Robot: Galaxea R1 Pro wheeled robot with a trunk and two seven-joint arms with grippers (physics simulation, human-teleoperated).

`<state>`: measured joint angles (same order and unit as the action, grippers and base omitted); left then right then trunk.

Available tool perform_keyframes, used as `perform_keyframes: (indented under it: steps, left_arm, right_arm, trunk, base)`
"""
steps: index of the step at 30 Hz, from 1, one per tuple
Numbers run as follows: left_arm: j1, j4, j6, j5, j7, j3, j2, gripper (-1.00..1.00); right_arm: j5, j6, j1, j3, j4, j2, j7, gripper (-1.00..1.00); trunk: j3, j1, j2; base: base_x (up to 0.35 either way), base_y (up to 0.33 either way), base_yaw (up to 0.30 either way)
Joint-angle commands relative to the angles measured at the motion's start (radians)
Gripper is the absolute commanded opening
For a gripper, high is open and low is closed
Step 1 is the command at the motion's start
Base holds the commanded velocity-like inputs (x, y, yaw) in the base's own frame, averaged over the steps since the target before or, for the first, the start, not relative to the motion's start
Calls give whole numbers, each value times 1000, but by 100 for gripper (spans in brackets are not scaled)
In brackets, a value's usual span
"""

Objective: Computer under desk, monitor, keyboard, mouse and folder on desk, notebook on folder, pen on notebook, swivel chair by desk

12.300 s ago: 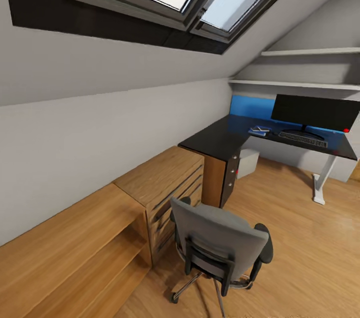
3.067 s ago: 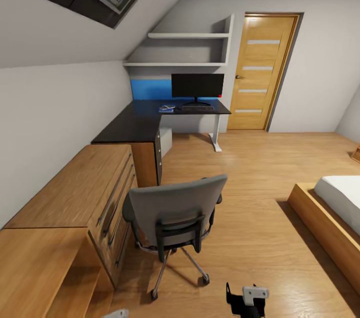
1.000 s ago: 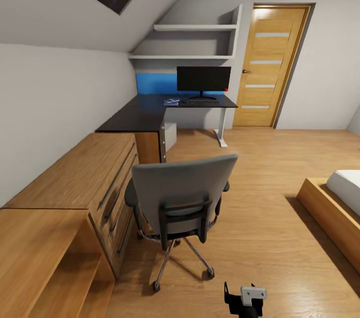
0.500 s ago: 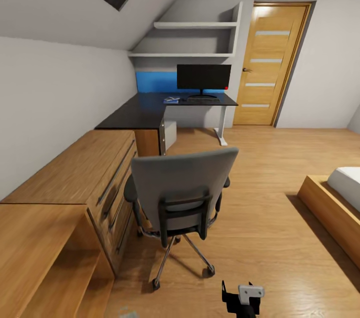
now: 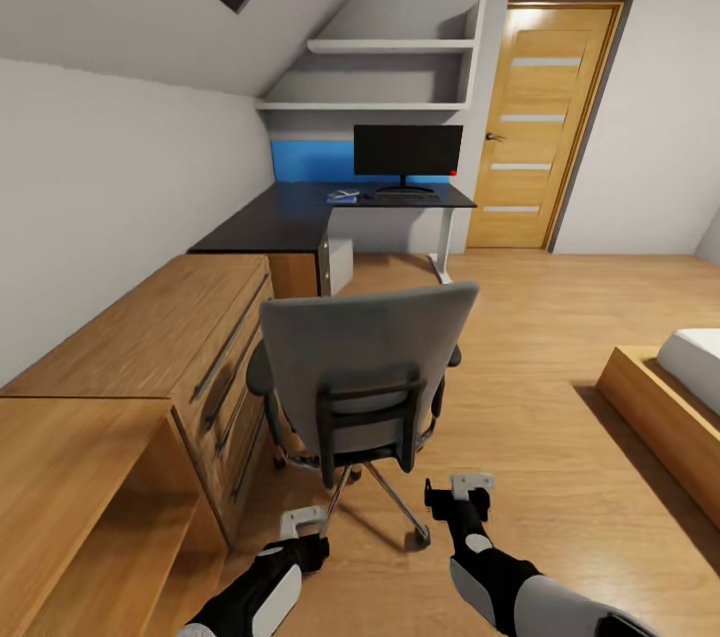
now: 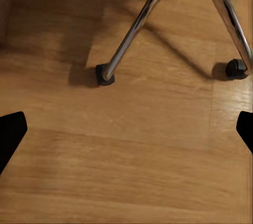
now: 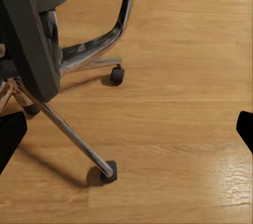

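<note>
The swivel chair (image 5: pixel 365 362) stands in the middle of the wood floor with its grey back toward me, and that back hides its seat. Far behind it is the black desk (image 5: pixel 265 225), carrying the monitor (image 5: pixel 407 150), the keyboard (image 5: pixel 405 198) and the blue folder (image 5: pixel 343 196); anything on the folder is too small to tell. The pale computer (image 5: pixel 341 265) sits under the desk. My left gripper (image 5: pixel 300 522) (image 6: pixel 126 134) is open over the floor near a chrome leg (image 6: pixel 138 23). My right gripper (image 5: pixel 458 492) (image 7: pixel 126 132) is open behind the chair's base (image 7: pixel 84 58).
A light oak low cabinet (image 5: pixel 150 337) runs along the left wall close beside the chair. A wooden bed frame (image 5: pixel 665 417) sits at the right. A wooden door (image 5: pixel 535 122) and wall shelves (image 5: pixel 390 47) are at the far end. Open floor lies between chair and bed.
Both arms have come up into the head view behind the chair: the right gripper has risen toward the chair's base and the left gripper has appeared. The view has crept slightly closer to the chair.
</note>
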<state>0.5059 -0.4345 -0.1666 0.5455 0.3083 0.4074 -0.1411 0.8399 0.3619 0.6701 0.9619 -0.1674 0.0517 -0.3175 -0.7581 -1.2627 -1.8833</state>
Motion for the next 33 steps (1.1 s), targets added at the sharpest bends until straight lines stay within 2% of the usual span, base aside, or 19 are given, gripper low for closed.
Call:
perform_keyframes:
  steps: [1, 5, 9, 14, 18, 21, 23, 33]
  left_arm:
    - [5, -3, -4, 6, 9, 8, -3, 100]
    - [19, 0, 11, -14, 11, 7, -21, 100]
    - [22, 41, 77, -21, 12, 6, -26, 100]
    - [23, 44, 100, -25, 11, 5, -32, 100]
    - [30, 23, 78, -25, 11, 5, -33, 100]
    - [63, 13, 23, -23, 11, 5, -33, 100]
    - [109, 8, -38, -20, 11, 5, -33, 100]
    - [129, 4, -59, -19, 11, 5, -33, 100]
  right_arm:
    - [8, -9, 9, 8, -1, 0, -5, 100]
    - [7, -45, 34, -15, 0, 3, 24, 100]
    - [7, -50, 38, -28, 3, 2, 51, 100]
    - [6, -52, 40, -30, 2, 2, 71, 100]
    - [6, -53, 40, -30, 0, 2, 73, 100]
    - [6, -53, 40, -29, -3, 3, 74, 100]
    - [5, -53, 40, -29, -6, 4, 76, 100]
    - [1, -51, 40, -23, -8, 5, 120, 100]
  trunk:
    - [-4, -4, -8]
    - [-17, -19, -36]
    - [-29, -34, -64]
    - [-45, -54, -99]
    - [-57, -69, -127]
    - [-67, -80, -148]
    - [-73, -88, -162]
    - [-104, -126, -232]
  base:
    - [0, 0, 0]
    - [0, 0, 0]
    - [0, 0, 0]
    - [0, 0, 0]
    - [0, 0, 0]
    - [0, 0, 0]
    - [0, 0, 0]
    - [0, 0, 0]
